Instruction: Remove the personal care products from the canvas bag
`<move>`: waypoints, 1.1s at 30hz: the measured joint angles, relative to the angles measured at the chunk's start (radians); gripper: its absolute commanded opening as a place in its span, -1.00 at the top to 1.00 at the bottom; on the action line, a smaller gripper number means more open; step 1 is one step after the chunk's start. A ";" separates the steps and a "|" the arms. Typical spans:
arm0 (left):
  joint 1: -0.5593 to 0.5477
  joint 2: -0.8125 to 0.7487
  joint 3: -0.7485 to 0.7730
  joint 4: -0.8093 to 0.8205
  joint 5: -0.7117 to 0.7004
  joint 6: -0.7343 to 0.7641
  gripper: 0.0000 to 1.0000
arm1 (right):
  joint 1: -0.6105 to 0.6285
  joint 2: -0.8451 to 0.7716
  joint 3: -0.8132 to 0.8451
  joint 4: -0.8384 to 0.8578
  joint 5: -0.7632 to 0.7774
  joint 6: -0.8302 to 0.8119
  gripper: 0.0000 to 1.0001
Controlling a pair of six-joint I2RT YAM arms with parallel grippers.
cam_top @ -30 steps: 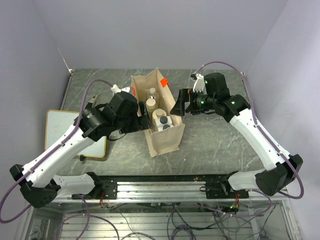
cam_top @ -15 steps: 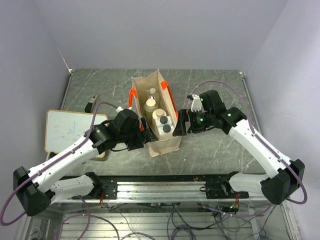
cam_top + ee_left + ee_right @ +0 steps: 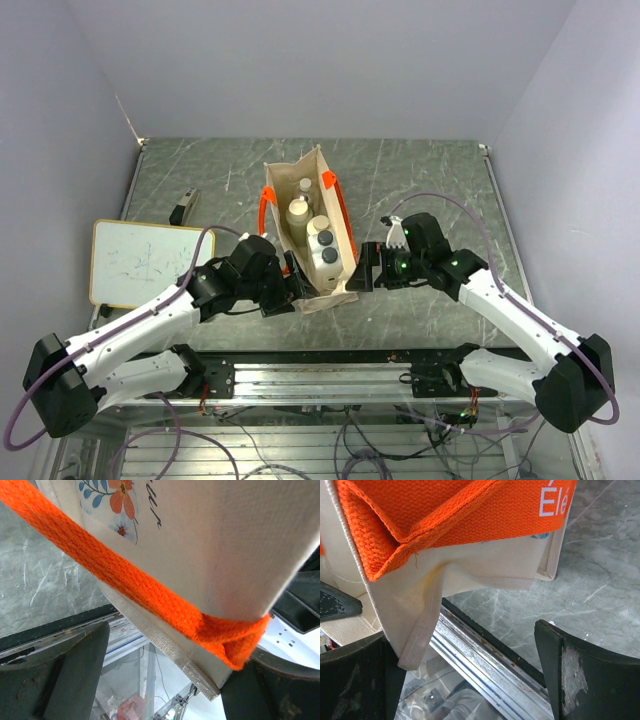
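The beige canvas tote bag with orange handles (image 3: 322, 300) stands upright between both arms, small bottles (image 3: 321, 247) inside (dark caps up); left gripper (image 3: 177, 647) and right gripper (image 3: 462, 635) gape wide, straddling its near corners

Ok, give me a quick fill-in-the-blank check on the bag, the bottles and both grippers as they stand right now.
1. All the bottles are ___ the canvas bag.
2. Seen from above, ___ of the bottles have dark round caps.
3. The bag's handles are ___ in colour.
4. The left gripper and the right gripper flank the bag's near end, each with its jaws ___.

Missing words: inside; two; orange; open.
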 measured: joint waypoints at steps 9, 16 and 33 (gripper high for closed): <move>0.000 -0.006 -0.017 0.021 0.010 0.008 -0.75 | 0.013 0.035 0.101 -0.102 0.063 -0.005 -0.99; 0.005 0.037 0.007 0.002 0.017 0.057 -0.74 | 0.015 0.098 0.410 -0.307 0.180 -0.057 -0.99; 0.006 0.051 0.048 -0.081 -0.004 0.091 -0.76 | 0.277 0.623 1.111 -0.410 0.370 -0.117 -0.77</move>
